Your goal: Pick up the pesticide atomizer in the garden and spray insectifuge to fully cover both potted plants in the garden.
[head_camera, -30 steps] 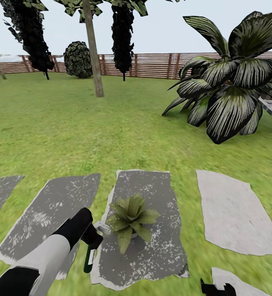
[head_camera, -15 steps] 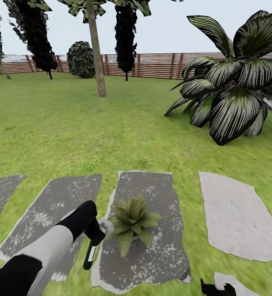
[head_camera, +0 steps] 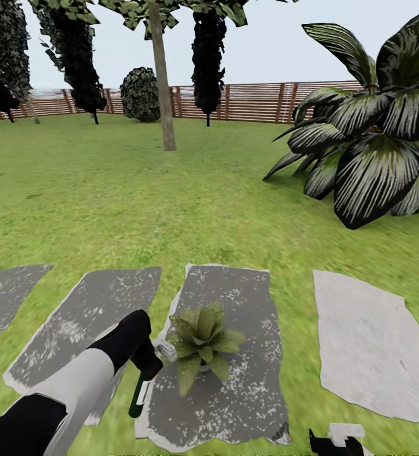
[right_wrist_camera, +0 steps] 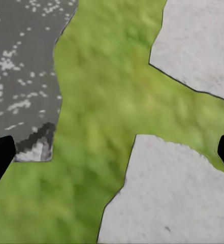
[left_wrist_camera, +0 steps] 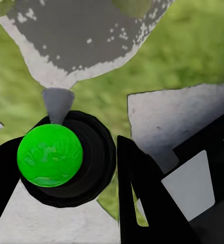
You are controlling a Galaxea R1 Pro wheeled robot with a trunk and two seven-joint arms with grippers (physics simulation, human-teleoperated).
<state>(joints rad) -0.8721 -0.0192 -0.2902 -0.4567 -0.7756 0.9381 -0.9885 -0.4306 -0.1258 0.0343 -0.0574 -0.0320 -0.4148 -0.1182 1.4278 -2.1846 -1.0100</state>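
Note:
One potted plant [head_camera: 200, 342], a low rosette of pointed green leaves, sits on a speckled grey paving slab [head_camera: 235, 392]. My left gripper [head_camera: 147, 366] is shut on the pesticide atomizer [head_camera: 137, 396], a slim dark bottle with a white label that hangs below the hand. Its pale nozzle [head_camera: 165, 350] almost touches the rosette's left leaves. In the left wrist view my left gripper [left_wrist_camera: 66, 173] holds the atomizer [left_wrist_camera: 66, 157], seen as a round black body with a bright green top and a grey nozzle [left_wrist_camera: 57, 101]. My right gripper [right_wrist_camera: 112, 152] is open over grass and paving.
Grey paving slabs [head_camera: 361, 342] lie in a row across the green lawn. A big striped dark-leaved plant [head_camera: 368, 145] stands at the right. A tree trunk [head_camera: 162, 76], dark trees and a brown slatted fence [head_camera: 260, 101] are at the back.
The whole head view has shifted right, so the camera has turned a little left. My left arm still holds the atomizer beside the potted plant.

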